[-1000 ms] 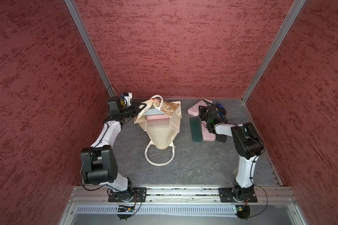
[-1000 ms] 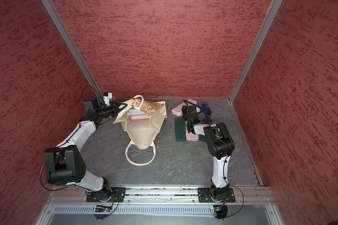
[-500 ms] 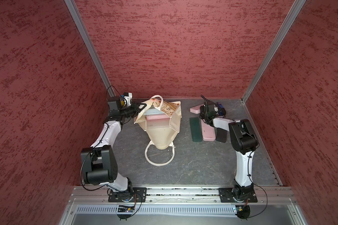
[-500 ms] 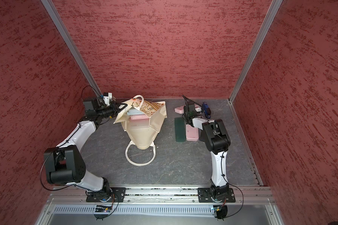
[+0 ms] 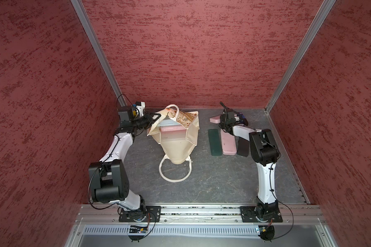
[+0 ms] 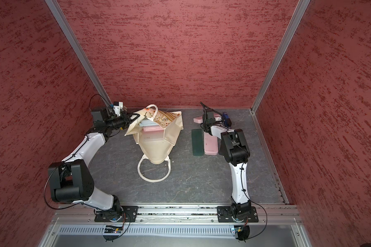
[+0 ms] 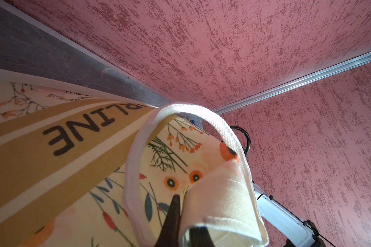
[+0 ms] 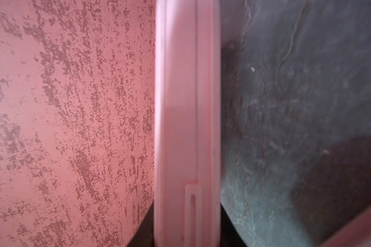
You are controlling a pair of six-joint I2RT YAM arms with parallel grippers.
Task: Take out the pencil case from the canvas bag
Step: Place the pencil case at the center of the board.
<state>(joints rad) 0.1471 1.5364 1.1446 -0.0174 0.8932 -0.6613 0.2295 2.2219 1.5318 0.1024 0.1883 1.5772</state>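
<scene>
The cream canvas bag [image 5: 176, 143] [image 6: 156, 147] lies on the grey table with its mouth toward the back. My left gripper [image 5: 155, 116] [image 7: 182, 213] is shut on a fold of the bag's rim beside the white handle [image 7: 133, 162], holding the mouth up. Inside the mouth lie a pink pencil case [image 5: 172, 129] and a light blue one [image 5: 167, 123]. At the back right, my right gripper [image 5: 224, 123] [image 8: 186, 235] is shut on another pink pencil case [image 5: 215, 119] [image 8: 186, 128], held edge-on low over the table.
A dark green case [image 5: 214, 142], a pink case [image 5: 228, 144] and a black case [image 5: 242, 147] lie side by side under my right forearm. A blue object [image 5: 242, 116] sits by the back wall. The bag's second handle [image 5: 175, 171] loops toward the front.
My right arm has swung back toward the rear wall with the pink case still in its grip. The left arm and the bag have not moved.
</scene>
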